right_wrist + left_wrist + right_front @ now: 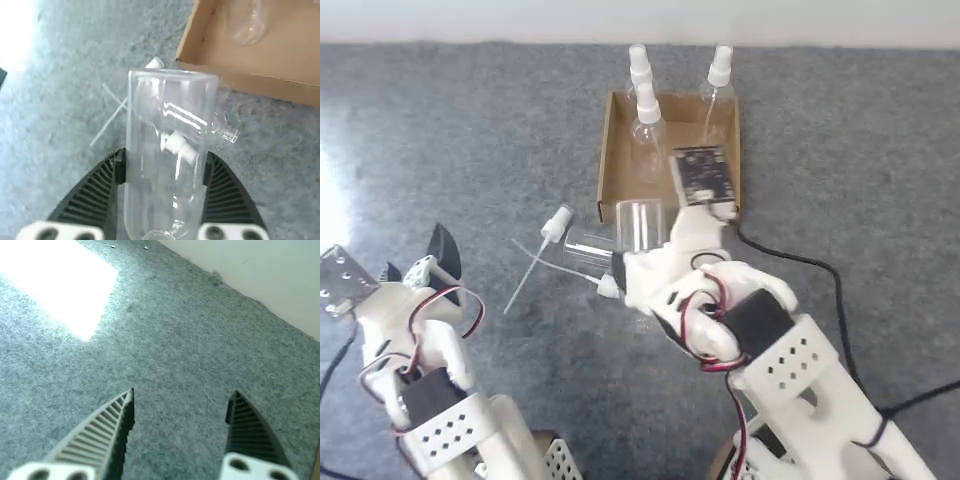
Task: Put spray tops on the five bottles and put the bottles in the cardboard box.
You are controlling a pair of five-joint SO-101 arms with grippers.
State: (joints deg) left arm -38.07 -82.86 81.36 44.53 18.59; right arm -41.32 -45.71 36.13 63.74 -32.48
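My right gripper (162, 160) is shut on a clear bottle (170, 150) with no spray top, held well above the carpet in front of the cardboard box (608, 150). In the high view this bottle (640, 226) points towards the box. A second bare bottle (586, 248) lies on its side beside it. Two spray tops (557, 222) (608, 286) with thin tubes lie loose on the carpet close by. Three bottles with spray tops (648, 130) stand in the box. My left gripper (183, 394) is open over bare carpet at the near left (438, 262).
The table is covered in grey carpet (840, 180). A black cable (790, 258) runs from the right arm to the right. A bright patch of light (55, 285) falls on the carpet at the left. A pale wall borders the far edge.
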